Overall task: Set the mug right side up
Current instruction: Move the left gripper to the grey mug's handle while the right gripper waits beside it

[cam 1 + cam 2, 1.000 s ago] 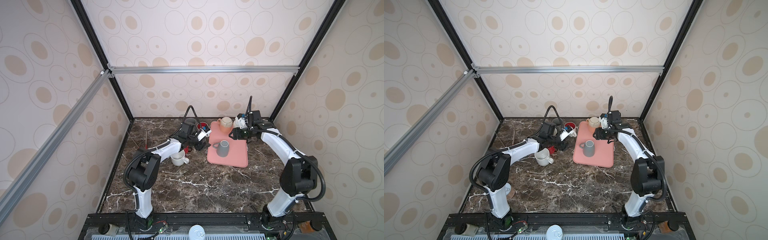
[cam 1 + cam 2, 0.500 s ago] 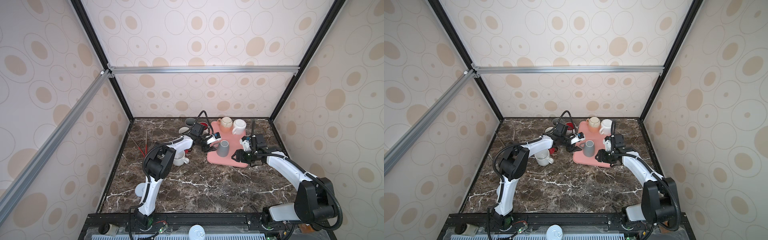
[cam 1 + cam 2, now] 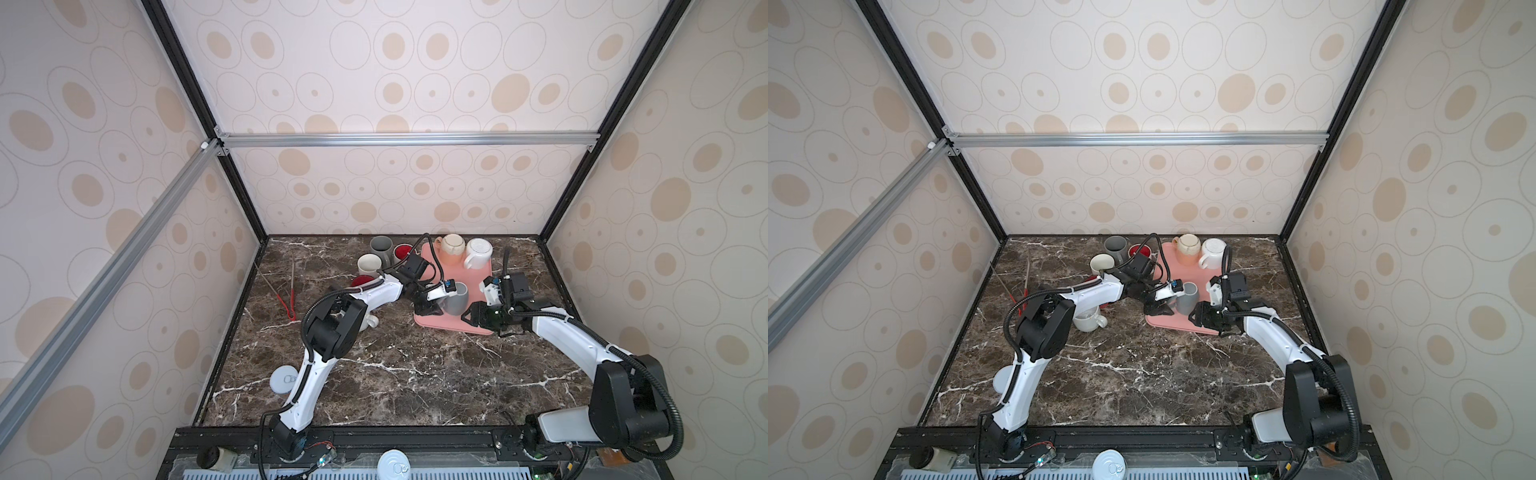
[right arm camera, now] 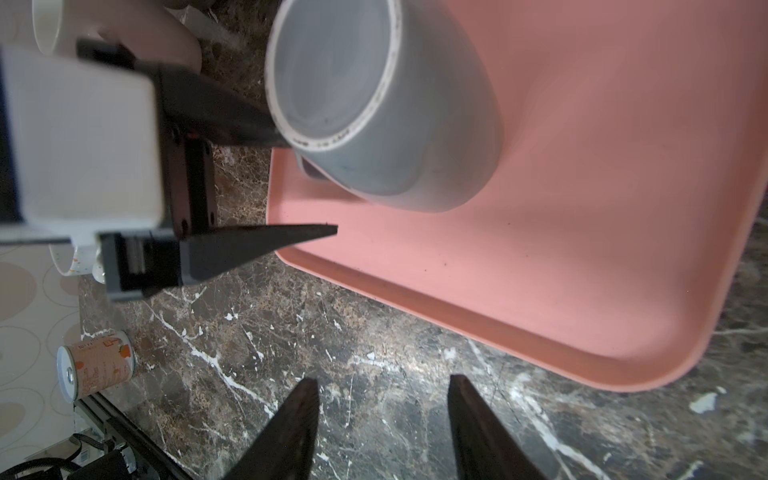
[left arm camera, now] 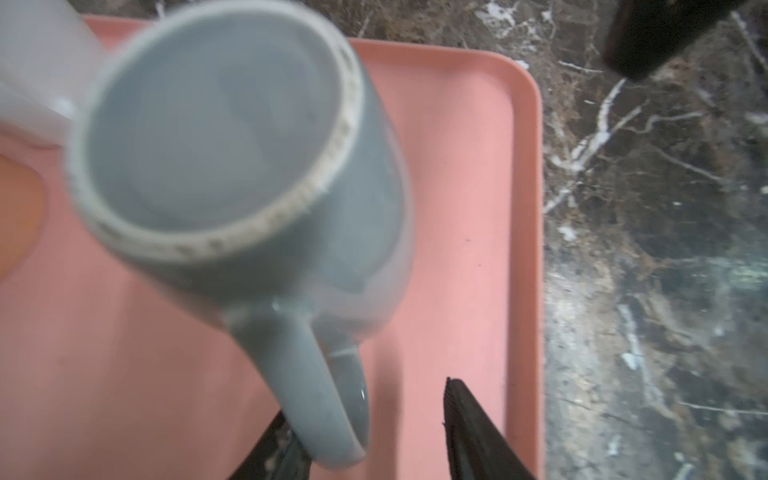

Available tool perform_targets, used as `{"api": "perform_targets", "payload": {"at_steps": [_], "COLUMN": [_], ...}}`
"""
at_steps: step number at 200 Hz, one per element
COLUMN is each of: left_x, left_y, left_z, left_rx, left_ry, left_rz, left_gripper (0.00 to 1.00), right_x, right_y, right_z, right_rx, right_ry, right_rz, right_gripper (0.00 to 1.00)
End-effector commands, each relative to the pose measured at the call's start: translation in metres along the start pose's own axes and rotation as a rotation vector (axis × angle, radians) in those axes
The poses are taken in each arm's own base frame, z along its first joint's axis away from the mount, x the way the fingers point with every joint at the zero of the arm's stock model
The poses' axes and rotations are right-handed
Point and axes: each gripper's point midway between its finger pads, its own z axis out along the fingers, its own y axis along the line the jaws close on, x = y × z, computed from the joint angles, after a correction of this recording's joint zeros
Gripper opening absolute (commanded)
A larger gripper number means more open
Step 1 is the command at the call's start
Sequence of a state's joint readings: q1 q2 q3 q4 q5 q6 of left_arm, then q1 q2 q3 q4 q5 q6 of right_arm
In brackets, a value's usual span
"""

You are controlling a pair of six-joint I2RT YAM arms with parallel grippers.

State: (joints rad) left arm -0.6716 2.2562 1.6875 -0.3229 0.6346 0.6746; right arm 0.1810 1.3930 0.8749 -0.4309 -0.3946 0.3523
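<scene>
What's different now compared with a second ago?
The left gripper swung from the red mug at the back across to the grey mug on the pink tray and now straddles its handle, jaws not yet shut on it. The right gripper drew back from the tray's far end to its near edge, open and empty. The grey mug stays upside down; the cream mug has not moved.

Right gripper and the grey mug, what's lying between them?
Only bare marble table and pink tray floor separate right gripper from grey mug, per right wrist view.
</scene>
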Motion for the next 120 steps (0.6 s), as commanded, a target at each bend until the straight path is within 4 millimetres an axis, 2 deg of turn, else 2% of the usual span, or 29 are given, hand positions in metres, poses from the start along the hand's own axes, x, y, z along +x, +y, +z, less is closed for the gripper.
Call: {"api": "perform_targets", "payload": {"at_steps": [1, 25, 49, 71, 120], "left_x": [-0.025, -0.031, -0.033, -0.041, -0.028], "left_y": [-0.015, -0.008, 0.008, 0.004, 0.004], "left_z": [-0.015, -0.02, -0.022, -0.019, -0.011], "left_rx": [-0.017, -0.102, -0.198, -0.204, -0.312], "left_ry": [-0.07, -0.115, -0.114, -0.136, -0.033], "left_rz": [0.006, -0.083, -0.244, -0.349, -0.483], "left_gripper": [0.43, 0.39, 0.45, 0.52, 0.56], "right_x": [0.003, 0.003, 0.005, 0.009, 0.017], "right_y": [-0.004, -0.004, -0.005, -0.011, -0.015], "right_z": [0.005, 0.006, 0.004, 0.003, 0.002], "right_rx": [0.01, 0.006, 0.009, 0.039, 0.047], "right_ry": [0.011, 0.01, 0.005, 0.003, 0.007], "right_rz": [0.01, 0.022, 0.018, 0.016, 0.019], "right_gripper": [0.54, 0.54, 0.54, 0.54, 0.54]}}
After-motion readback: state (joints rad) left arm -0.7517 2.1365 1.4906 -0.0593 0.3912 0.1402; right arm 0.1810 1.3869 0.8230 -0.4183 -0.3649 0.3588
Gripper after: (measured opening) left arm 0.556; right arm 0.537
